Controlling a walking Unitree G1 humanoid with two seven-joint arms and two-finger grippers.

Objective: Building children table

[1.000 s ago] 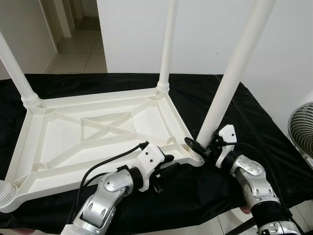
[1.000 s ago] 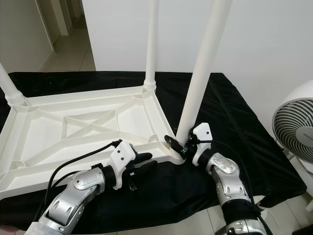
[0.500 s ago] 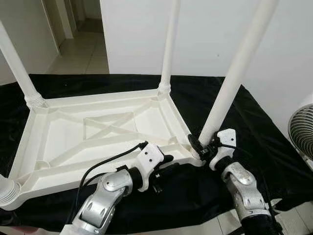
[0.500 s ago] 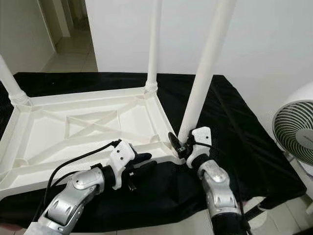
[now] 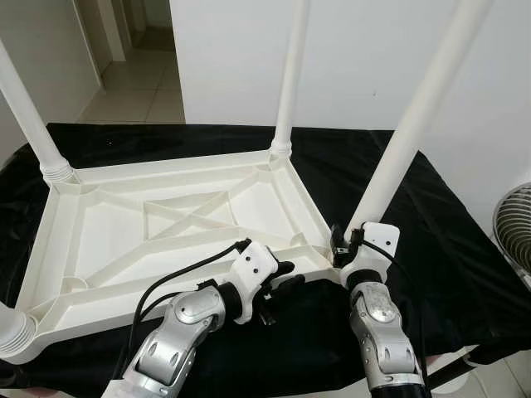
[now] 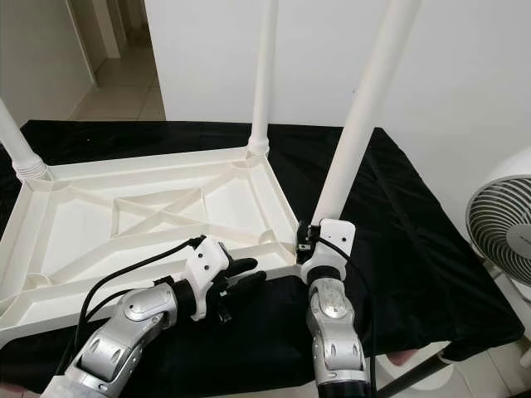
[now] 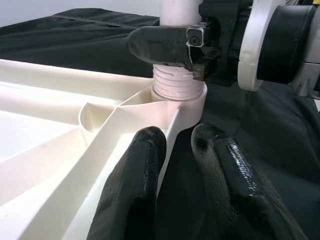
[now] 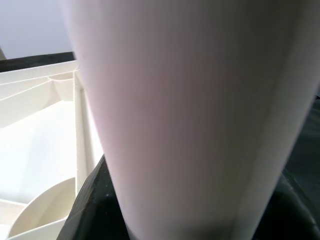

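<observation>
**Fourth leg going into the upturned table**

The white plastic children's tabletop (image 5: 166, 224) lies upside down on a black cloth (image 5: 415, 215) across the middle of the head views, its ribbed underside facing up. White plastic legs stand in the far-left corner (image 5: 29, 124) and the far-right corner (image 5: 290, 83), and the ribbed base of another (image 5: 12, 332) shows at the lower left edge. The fourth white leg (image 5: 415, 124) rises from the near-right corner, lower centre-right of the frame.

The right gripper (image 5: 342, 245) is clamped around that leg just above its threaded collar (image 7: 177, 82). The left gripper (image 5: 286, 278) sits at the table's near rim just beside that corner, fingers (image 7: 135, 185) parted with the rim's edge between them, not visibly clamping.

By my reading all four legs are in place; what remains is seating this last one fully, then turning the table upright.
</observation>
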